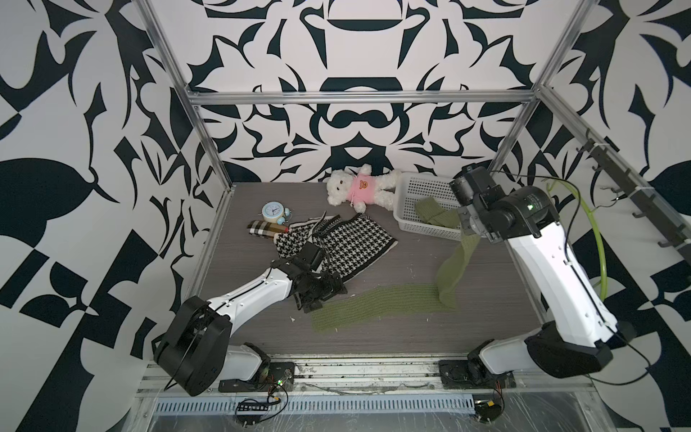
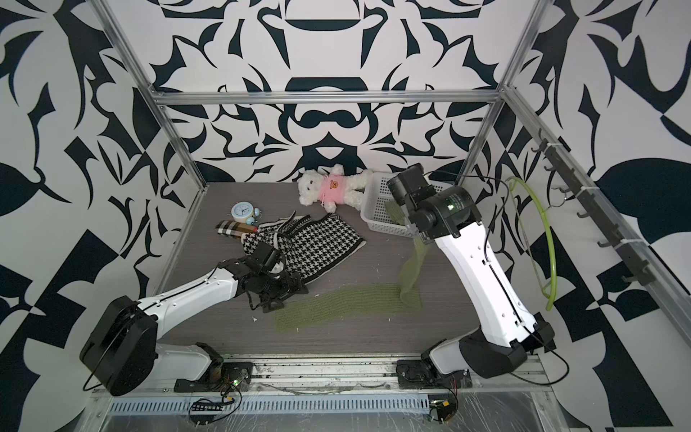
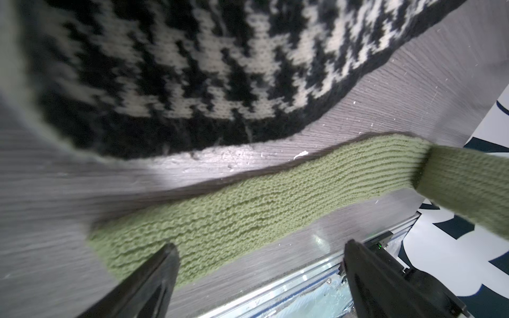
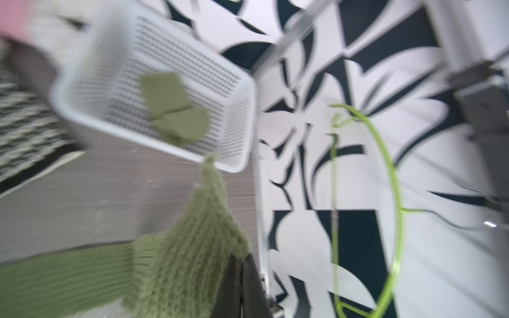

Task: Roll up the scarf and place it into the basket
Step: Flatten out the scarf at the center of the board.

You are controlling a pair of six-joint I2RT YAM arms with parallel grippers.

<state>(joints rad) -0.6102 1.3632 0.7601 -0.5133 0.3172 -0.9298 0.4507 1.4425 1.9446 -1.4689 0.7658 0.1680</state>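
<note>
The green scarf (image 1: 377,303) is unrolled: one end is held up near the basket (image 1: 422,187), right of centre in both top views. The cloth hangs from the right gripper (image 4: 242,257), which is clenched on it, then lies flat across the lower middle. The left gripper (image 3: 260,243) is over that flat end, jaws spread wide, holding nothing

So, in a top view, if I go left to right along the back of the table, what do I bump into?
alarm clock → teddy bear → basket
</note>
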